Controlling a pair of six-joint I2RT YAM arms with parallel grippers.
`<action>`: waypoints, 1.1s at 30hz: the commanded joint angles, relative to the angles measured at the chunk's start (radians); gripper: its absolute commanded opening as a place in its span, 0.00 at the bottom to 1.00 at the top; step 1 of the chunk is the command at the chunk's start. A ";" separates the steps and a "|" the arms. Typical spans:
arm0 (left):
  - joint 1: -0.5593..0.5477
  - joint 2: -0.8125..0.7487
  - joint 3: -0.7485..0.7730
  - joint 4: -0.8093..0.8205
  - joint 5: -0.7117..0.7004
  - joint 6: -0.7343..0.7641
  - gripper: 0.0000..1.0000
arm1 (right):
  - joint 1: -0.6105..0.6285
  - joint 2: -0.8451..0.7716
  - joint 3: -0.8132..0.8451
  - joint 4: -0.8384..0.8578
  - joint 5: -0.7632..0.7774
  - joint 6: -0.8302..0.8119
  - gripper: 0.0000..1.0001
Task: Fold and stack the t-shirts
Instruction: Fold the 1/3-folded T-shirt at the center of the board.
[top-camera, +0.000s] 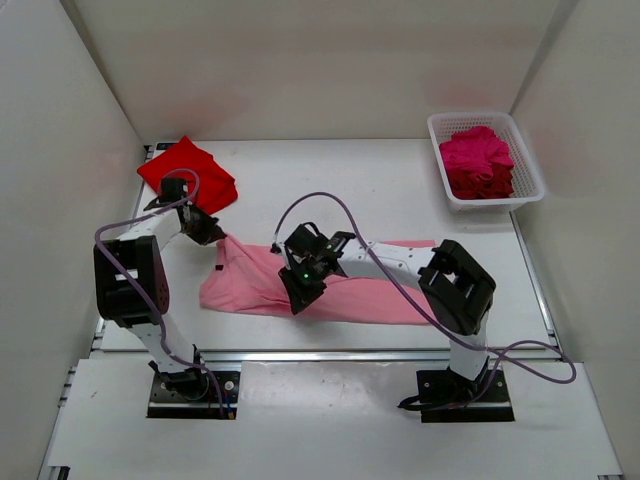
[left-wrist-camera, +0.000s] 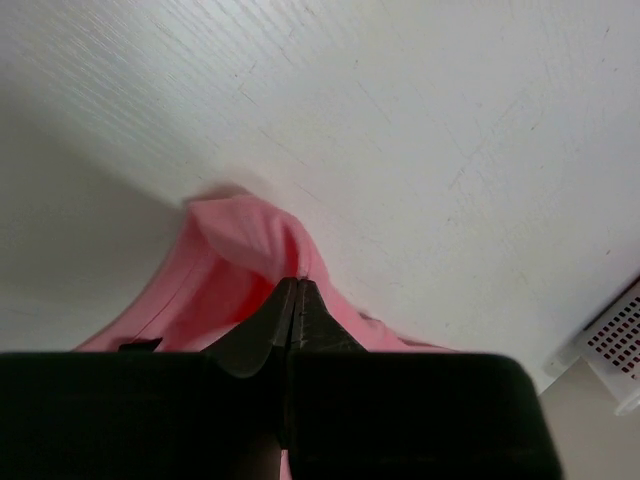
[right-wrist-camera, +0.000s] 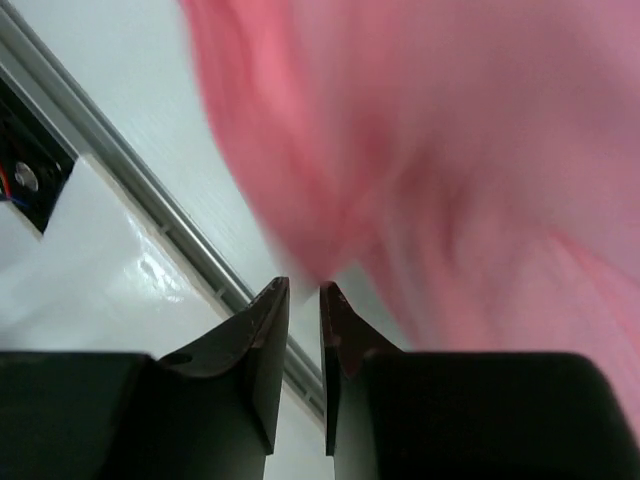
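**Item 1, pink shirt** (top-camera: 350, 295). We find it crumpled and spread across the near middle of the table (top-camera: 380, 190), between the two arms, with its long side running left to right. Its far-left corner is drawn up into a peak.

**Item 2, left gripper** (top-camera: 218, 237). We record it at that raised corner. In the left wrist view its fingers (left-wrist-camera: 262, 335) are pressed together, with a fold of the pink shirt (left-wrist-camera: 235, 265) pinched at the tips. The cloth falls away from them toward the table (left-wrist-camera: 400, 120).

**Item 3, right gripper** (top-camera: 300, 296). We place it over the shirt's near edge, left of centre. In the right wrist view its fingers (right-wrist-camera: 262, 330) stand a narrow slit apart, and a light surface shows through the slit. The pink shirt (right-wrist-camera: 450, 180) fills the upper right, blurred, with its edge just past the tips. We cannot tell whether they touch it. A metal rail (right-wrist-camera: 120, 150) runs slantwise at left.

**Item 4, red shirt** (top-camera: 186, 172). We list it lying flat in a roughly square shape at the far-left corner, just beyond the left gripper.

**Item 5, basket** (top-camera: 438, 150). It is white lattice and sits at the far right. In it we count a magenta shirt (top-camera: 478, 152) bunched on top and a dark red shirt (top-camera: 480, 186) at its near end. A corner of the basket (left-wrist-camera: 615, 345) shows at the right edge of the left wrist view.
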 joint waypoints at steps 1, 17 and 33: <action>0.013 -0.003 0.027 0.021 0.010 -0.018 0.00 | -0.010 -0.053 -0.051 0.050 -0.013 0.030 0.16; 0.020 -0.090 0.033 -0.025 0.003 0.005 0.40 | -0.092 0.011 0.188 -0.044 -0.011 -0.005 0.03; -0.232 -0.303 -0.200 -0.076 -0.010 0.048 0.37 | -0.069 0.100 0.113 0.030 -0.048 0.041 0.00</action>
